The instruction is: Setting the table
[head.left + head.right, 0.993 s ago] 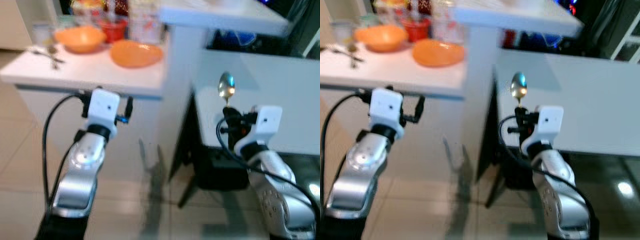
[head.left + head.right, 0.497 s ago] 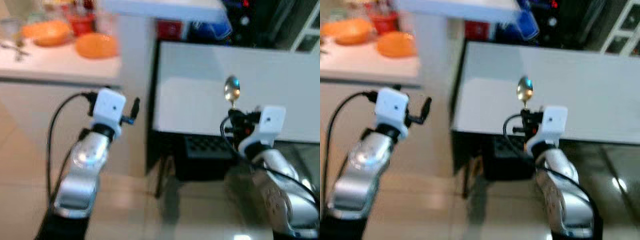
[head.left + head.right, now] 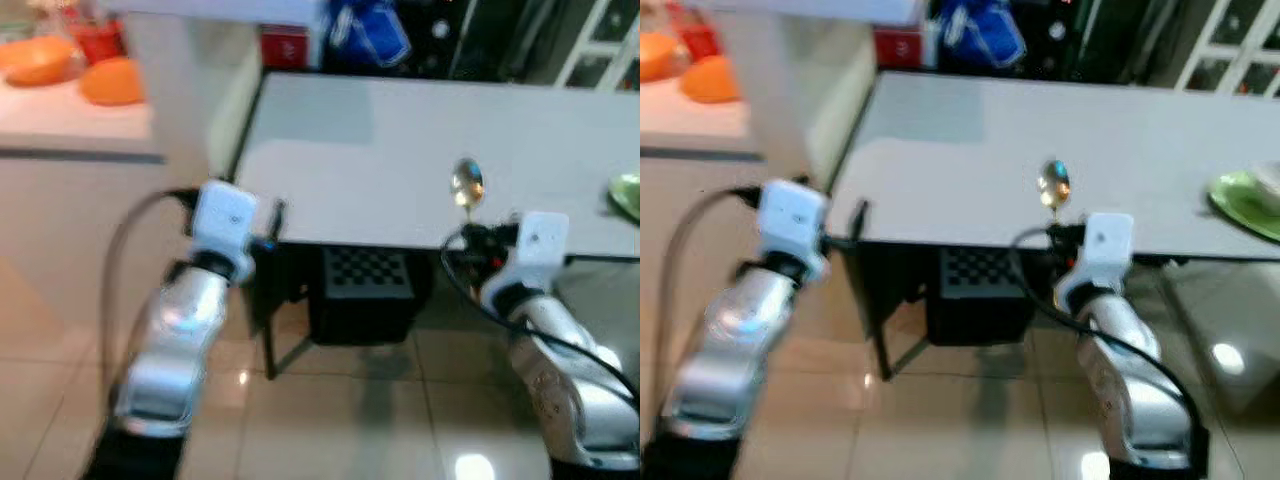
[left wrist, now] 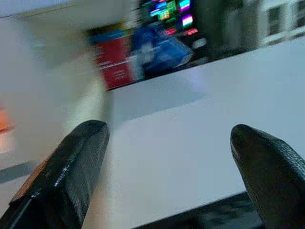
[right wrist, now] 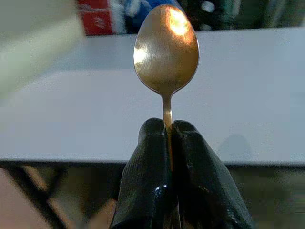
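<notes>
The right gripper [image 5: 167,136] is clamped on a gold spoon [image 5: 166,50], bowl upward, before the white table [image 3: 400,150]; the left gripper [image 4: 167,167] stands apart.

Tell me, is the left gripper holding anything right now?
No, the left gripper has its two black fingers spread wide apart with just the white table between them.

The spoon [image 5: 166,52] has its handle hidden between the black fingers [image 5: 150,186]. The green plate [image 3: 628,193] at the table's [image 3: 400,150] right edge is cut off. The orange bowls [image 3: 75,70] are blurred.
</notes>
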Robot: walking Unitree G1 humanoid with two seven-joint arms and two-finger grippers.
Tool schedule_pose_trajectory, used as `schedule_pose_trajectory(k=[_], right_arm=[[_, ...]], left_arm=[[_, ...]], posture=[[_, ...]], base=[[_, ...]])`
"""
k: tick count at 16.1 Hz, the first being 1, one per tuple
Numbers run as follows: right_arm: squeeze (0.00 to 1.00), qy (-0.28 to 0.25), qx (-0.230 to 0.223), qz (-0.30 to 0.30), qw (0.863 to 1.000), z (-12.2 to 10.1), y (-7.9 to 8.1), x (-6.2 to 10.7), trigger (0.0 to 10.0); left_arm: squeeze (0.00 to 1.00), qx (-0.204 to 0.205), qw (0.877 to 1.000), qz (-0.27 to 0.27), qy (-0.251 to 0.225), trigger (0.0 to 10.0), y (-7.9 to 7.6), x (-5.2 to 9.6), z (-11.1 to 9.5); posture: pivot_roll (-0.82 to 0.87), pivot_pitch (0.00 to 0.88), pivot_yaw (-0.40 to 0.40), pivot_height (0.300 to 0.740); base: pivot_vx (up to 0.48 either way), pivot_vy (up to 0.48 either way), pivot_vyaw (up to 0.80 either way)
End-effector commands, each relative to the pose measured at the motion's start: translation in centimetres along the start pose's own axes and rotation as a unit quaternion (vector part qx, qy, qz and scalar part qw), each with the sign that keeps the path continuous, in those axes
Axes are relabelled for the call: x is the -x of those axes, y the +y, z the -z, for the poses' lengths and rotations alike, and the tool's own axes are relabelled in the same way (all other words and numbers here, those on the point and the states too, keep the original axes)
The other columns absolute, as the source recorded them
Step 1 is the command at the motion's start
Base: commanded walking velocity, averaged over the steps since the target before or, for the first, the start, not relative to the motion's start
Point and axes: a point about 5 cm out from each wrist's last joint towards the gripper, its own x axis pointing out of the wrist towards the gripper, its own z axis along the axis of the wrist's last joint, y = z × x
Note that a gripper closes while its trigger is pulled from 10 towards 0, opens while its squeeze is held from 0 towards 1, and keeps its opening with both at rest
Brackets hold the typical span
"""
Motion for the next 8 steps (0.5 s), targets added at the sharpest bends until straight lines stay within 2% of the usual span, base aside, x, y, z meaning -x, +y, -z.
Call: schedule_pose_trajectory(k=[1,8], right_arm=[[0.0,-0.01,0.002,0.005,1.0,-0.61,-0.07,-0.05,10.0],[0.0,-0.002,0.001,0.012,1.0,-0.71,-0.53,-0.37,10.0]], left_arm=[[0.0,-0.011,1.0,-0.002,-0.007,10.0,0.48,-0.19,-0.42],[0.0,-0.016,1.0,-0.001,-0.006,10.0,0.24,-0.28,-0.23]], posture=[[-0.02,0.0,-0.007,0.74],[-0.03,0.0,-0.014,0.74]], base=[[0.0,-0.461,0.0],[0.0,-0.46,0.0]])
